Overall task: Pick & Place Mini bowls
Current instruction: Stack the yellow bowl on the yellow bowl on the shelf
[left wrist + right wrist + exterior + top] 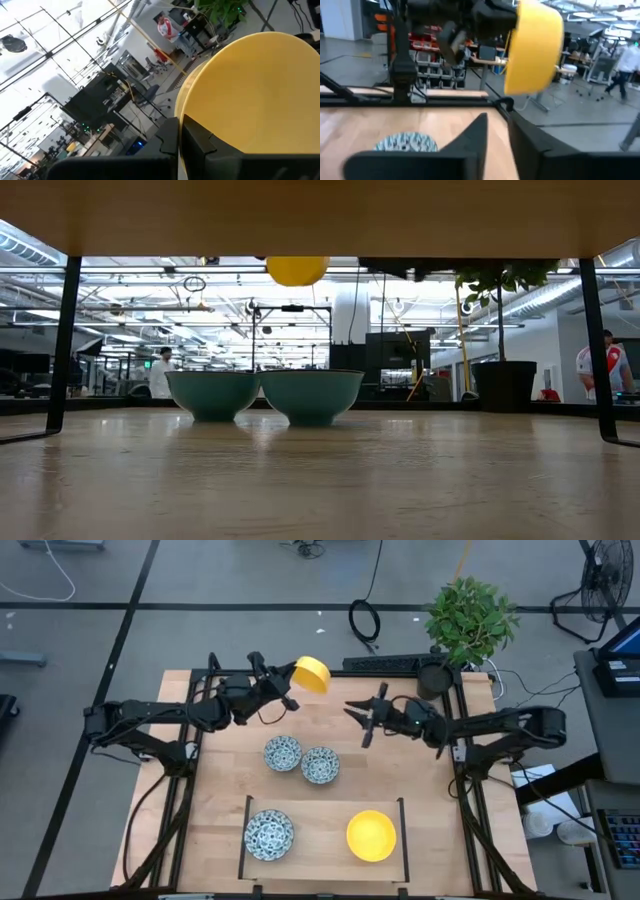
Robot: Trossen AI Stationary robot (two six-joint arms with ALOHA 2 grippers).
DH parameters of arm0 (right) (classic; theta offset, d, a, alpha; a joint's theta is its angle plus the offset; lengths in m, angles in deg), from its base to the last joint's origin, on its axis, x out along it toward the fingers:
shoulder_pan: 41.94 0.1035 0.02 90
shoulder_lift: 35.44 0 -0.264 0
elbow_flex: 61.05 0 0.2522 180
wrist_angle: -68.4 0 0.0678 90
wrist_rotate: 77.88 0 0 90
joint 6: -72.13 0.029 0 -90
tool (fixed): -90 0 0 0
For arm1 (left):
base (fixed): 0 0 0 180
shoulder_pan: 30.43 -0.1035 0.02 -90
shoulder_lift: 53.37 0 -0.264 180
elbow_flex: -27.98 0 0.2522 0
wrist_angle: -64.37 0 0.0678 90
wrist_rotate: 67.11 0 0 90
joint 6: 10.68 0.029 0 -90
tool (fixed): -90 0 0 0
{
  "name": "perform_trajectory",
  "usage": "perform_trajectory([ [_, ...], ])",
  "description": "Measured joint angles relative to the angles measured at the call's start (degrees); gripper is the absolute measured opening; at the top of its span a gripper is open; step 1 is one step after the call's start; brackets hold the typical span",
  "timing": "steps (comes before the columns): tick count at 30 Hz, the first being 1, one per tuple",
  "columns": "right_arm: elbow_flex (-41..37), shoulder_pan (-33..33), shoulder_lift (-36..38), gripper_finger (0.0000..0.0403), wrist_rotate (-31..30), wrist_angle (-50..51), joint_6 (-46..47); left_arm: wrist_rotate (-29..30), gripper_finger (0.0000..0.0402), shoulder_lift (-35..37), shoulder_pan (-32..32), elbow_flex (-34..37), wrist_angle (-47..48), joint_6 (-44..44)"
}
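My left gripper point(290, 686) is shut on a yellow mini bowl point(312, 674), held high over the table's far edge; the low view shows that bowl point(297, 270) well above the tabletop. My right gripper point(358, 720) hovers open to the bowl's right with nothing between its fingers, and its wrist view shows the held bowl point(535, 47) ahead. Two blue-patterned bowls point(283, 752) point(320, 765) rest on their bases side by side mid-table. Another patterned bowl point(269, 834) and a second yellow bowl point(371, 836) sit near the front edge. My left gripper pinches the yellow bowl's rim point(186, 116), one finger point(212, 145) inside the bowl and one finger point(169, 142) against its outer wall. The fingers come about level from the table's left. The bowl is lifted clear and tipped onto its side.
A thin black frame point(325, 798) borders the two front bowls. A dark plant pot point(436, 678) with a leafy plant point(470, 615) stands at the far right corner beside a black power strip point(385, 663). People move in the room beyond.
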Motion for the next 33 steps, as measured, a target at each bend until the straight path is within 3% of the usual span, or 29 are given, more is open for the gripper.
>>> perform_trajectory([
  [3, 4.5, 0.8, -2.7, 0.0125, -0.6, 0.2, -1.0, 0.0, 0.0005, 0.0, 0.2, 0.0, 0.1, 0.8],
  [9, 14.2, 2.4, -8.5, 0.0216, -9.1, 6.0, -5.4, -0.1, 0.0012, 0.0, 1.0, 0.0, -0.4, 1.6],
  [16, 21.4, 3.5, -12.9, 0.0274, -17.3, 10.5, -7.7, 1.0, 0.0011, 0.1, 1.3, -0.2, -0.5, 2.4],
  [23, 23.0, 3.3, -12.8, 0.0261, -27.5, 9.4, -9.7, -0.5, 0.0005, -0.1, 2.2, -0.1, 0.6, 2.3],
  [33, 23.0, 3.0, -12.6, 0.0165, -28.5, 9.8, -10.8, 1.1, 0.0014, -0.1, 4.0, -0.1, -0.1, 3.4],
])
